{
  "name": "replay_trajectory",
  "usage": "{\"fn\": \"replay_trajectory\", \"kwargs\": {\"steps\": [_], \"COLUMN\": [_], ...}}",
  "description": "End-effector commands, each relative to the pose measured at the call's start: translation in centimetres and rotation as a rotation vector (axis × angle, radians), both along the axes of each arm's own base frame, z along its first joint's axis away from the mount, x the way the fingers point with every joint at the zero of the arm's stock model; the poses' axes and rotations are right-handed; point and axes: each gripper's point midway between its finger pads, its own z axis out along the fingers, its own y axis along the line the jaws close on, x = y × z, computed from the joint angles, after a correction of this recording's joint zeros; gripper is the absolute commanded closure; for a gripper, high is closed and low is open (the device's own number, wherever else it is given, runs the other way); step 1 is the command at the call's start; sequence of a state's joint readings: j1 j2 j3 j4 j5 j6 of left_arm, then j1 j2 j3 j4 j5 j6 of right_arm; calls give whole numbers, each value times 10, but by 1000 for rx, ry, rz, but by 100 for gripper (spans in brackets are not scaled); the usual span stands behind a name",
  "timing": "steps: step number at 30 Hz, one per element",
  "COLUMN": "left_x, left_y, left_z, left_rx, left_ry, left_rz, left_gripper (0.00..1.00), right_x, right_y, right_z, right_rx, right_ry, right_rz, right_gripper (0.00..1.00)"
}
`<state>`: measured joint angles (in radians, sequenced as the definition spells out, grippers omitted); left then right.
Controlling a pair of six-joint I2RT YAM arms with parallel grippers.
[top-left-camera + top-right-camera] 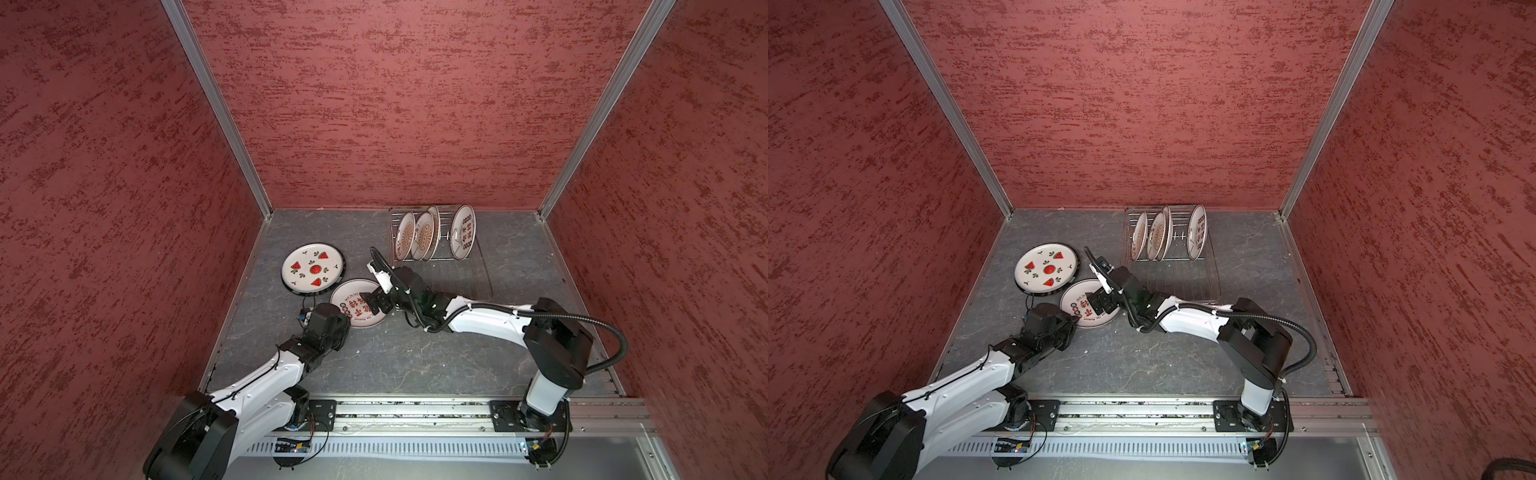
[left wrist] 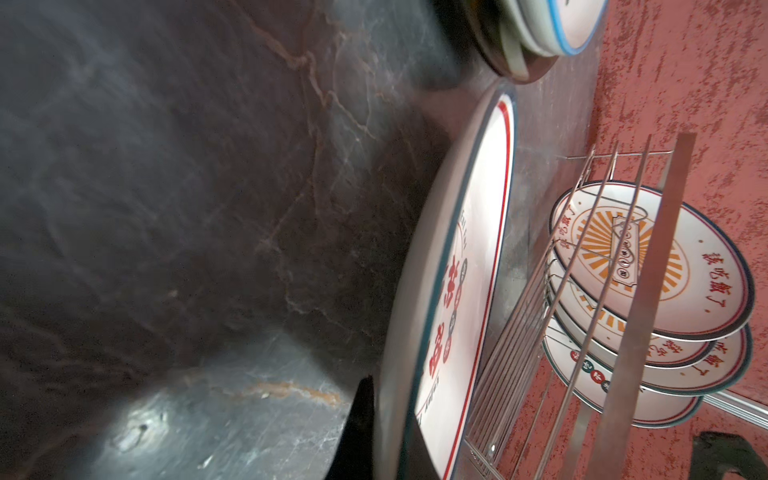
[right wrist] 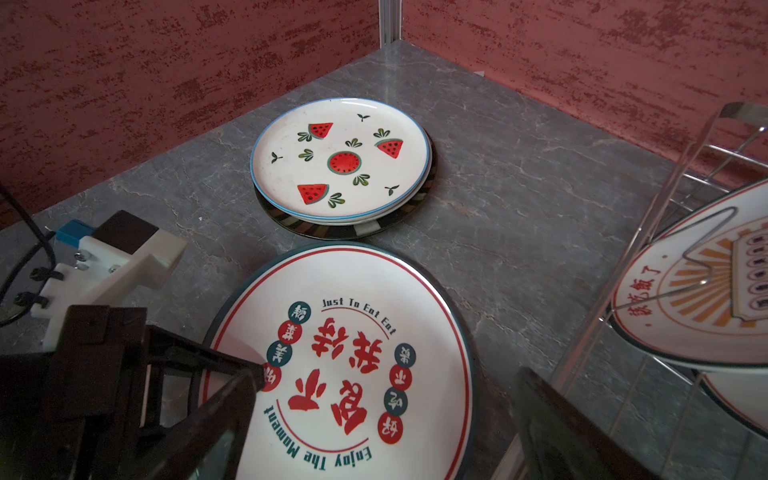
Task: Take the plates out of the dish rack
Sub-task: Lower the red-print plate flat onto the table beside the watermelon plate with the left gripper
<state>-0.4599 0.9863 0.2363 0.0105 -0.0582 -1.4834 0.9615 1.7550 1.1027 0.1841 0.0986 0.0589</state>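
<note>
**red-character plate under the wide right tool, its rim nipped by the left tool**

the red-character plate (image 1: pixel 358 305) is lying flat on the tabletop (image 1: pixel 415 361), directly beneath the right tool (image 1: pixel 376 306). that tool's jaws are standing wide, with one finger over each side of the plate's printed centre. the left tool (image 1: pixel 347 319) is sitting at the plate's rim on the side away from the dish rack (image 1: pixel 445 240) and is closed narrow on that rim. in the left wrist view one dark finger (image 2: pixel 358 419) is pressing against the plate's outer wall, and its partner is showing against the printed face.

just beyond the left tool, past the plate, the watermelon plate (image 3: pixel 340 160) is topping a small stack. the rack is standing beyond the right tool, by the back wall. it is carrying four plates on edge: the sunburst plates (image 1: pixel 424 236) bunched together, and a lone plate (image 1: pixel 463 231) standing apart from them.

around the flat plate's red characters the print is reading "just to eat eat" and "enjoy the moment". the rack plates are showing red characters too.

the left arm is reaching forward low, with its wrist rolled sideways. the right arm is bending at a raised elbow and stretching across the middle, with its wrist tipped down.
</note>
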Motion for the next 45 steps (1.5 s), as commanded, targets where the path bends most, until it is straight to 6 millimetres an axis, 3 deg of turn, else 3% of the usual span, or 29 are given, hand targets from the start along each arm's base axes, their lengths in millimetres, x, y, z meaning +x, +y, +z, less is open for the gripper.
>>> {"fn": "replay_trajectory", "kwargs": {"steps": [1, 7, 14, 20, 38, 45], "left_x": [15, 13, 7, 7, 5, 5], "left_y": [-10, -2, 8, 14, 27, 30], "left_z": [18, 10, -3, -8, -16, -11], "left_rx": [-26, 2, 29, 35, 45, 64], "left_ry": [-58, -37, 10, 19, 37, 17], "left_rz": [-23, 13, 50, 72, 110, 114], "left_gripper": [100, 98, 84, 73, 64, 58], "right_x": [1, 0, -1, -12, -12, -13], "right_y": [6, 7, 6, 12, 12, 12], "right_z": [4, -1, -3, -3, -6, -2], "right_rx": [-17, -21, -27, -8, -24, -15], "right_ry": [-23, -16, -18, 13, 26, 19], "right_rz": [9, 18, 18, 83, 82, 81], "right_gripper": [3, 3, 3, 3, 3, 3]}}
